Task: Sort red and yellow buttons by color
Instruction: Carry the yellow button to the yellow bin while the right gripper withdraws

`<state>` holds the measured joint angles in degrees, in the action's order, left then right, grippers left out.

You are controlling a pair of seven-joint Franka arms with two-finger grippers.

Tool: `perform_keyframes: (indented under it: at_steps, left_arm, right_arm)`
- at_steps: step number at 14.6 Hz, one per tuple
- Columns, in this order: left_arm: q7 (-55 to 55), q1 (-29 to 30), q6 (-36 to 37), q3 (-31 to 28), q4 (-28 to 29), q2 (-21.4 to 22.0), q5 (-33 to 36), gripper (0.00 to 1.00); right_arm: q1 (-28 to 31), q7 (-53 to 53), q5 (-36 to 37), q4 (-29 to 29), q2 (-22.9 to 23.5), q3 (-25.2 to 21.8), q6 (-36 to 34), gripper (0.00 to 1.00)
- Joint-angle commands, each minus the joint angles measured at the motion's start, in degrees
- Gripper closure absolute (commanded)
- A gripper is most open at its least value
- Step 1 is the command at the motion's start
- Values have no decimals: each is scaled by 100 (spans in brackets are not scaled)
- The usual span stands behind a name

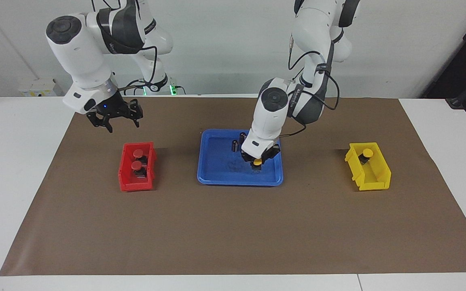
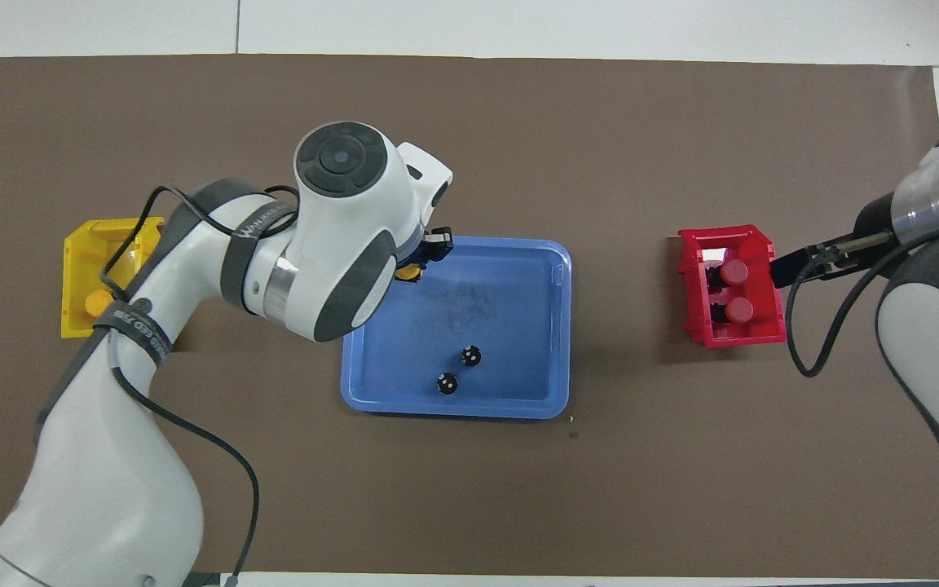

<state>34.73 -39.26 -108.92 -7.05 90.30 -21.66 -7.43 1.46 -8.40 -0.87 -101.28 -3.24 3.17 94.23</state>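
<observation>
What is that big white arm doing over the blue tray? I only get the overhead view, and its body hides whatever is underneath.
Observer: In the facing view, the left arm's jaws are shut on a yellow button in the blue tray.
Operator: And the other arm, at the edge of my picture? Is it touching anything?
Observer: No. The right arm's jaws hang open and empty, up in the air over the brown mat, clear of the red bin.
</observation>
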Motion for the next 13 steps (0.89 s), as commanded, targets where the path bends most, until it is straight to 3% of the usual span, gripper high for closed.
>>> perform_keyframes:
  at_steps: [1,5,8,10,13]
  left_arm:
    - [-474,374,930,-59,-21,574,-311,99]
    - [-1090,1261,2154,-86,-609,672,-198,99]
    - [-1275,1351,2032,-94,-601,645,93,99]
    - [-1729,1770,2260,-164,-653,628,119,99]
    - [-2374,2368,2077,-174,-619,628,224,99]
  right_arm:
    - [327,215,-63,556,77,-79,-545,0]
    - [644,445,-10,557,86,-88,-494,0]
    - [654,549,8,557,130,-123,-485,0]
    - [365,708,34,619,200,-543,-529,0]
    - [337,726,51,794,289,-616,-529,0]
